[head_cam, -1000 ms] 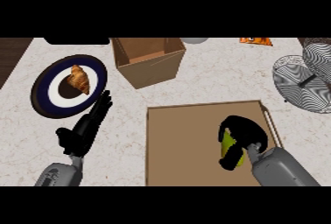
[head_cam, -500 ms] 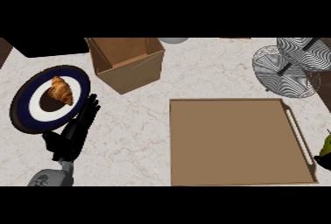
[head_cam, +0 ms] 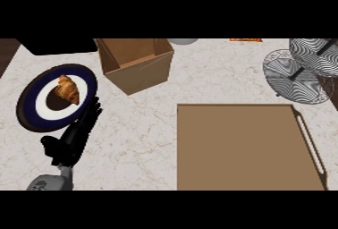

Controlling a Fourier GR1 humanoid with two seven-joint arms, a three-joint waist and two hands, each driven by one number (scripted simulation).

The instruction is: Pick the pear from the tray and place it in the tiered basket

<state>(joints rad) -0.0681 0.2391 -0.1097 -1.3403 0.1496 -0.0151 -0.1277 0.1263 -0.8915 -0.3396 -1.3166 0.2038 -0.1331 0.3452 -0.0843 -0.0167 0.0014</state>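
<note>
Inspecting from the near edge outward, I find only my left hand (head_cam: pixel 73 138) in view. It rests at the lower left of the tabletop (head_cam: pixel 152 134), fingers straight and relaxed, holding nothing, their tips just short of the plate (head_cam: pixel 30 96), possibly touching its rim. My right hand does not show, so I cannot report its fingers or whether it holds anything.

Next out, the tray (head_cam: pixel 244 147) lies at the right, its long axis running away from me, with a pale handle along its right side. Its whole surface shows bare brown; no pear is on it. The pear is not visible anywhere in view, so I cannot place it relative to either hand.

Left of the tray, well apart from it, the plate carries a croissant (head_cam: pixel 67 88). Beyond, an open box (head_cam: pixel 135 65) stands tilted between plate and basket.

Farthest, at the upper right, stands the basket (head_cam: pixel 300 67), its patterned tiers just beyond the tray's far right corner.

Judgement: the coming move turns on the basket lying up and right, far from my left hand and on the side of the right arm. With the tray bare and the right hand unseen, the pear is probably lifted already and the placing remains.
</note>
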